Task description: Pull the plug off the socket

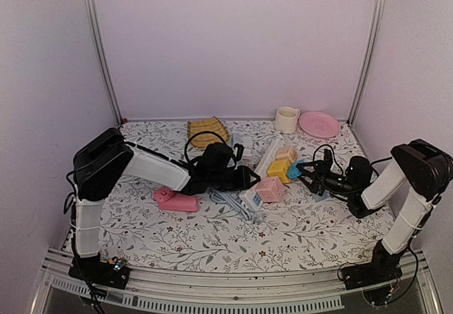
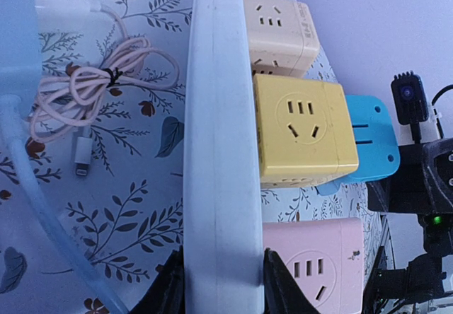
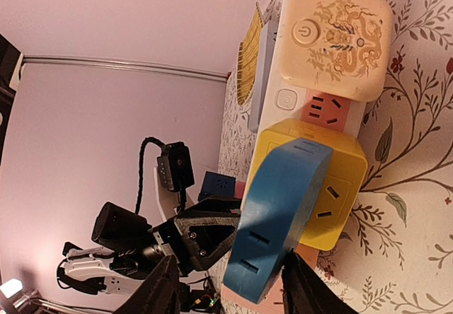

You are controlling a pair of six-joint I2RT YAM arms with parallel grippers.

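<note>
Left pincer [image 2: 223,289] clamps socket [image 2: 219,116], right pincer [image 3: 230,261] half-open round plug [image 3: 283,201] — floral table [image 1: 212,236], lilac walls [image 1: 233,38].

Left arm [image 1: 152,167]: elbow raised, forearm extended low toward 3 o'clock. Left gripper [image 2: 223,286]: jaws clamped across the socket [image 2: 219,151]. Right arm [image 1: 382,187]: elbow high, forearm extended toward 9 o'clock. Right gripper [image 3: 230,278]: jaws straddle the blue plug [image 3: 283,208], one finger against it, a gap at the other.
</note>
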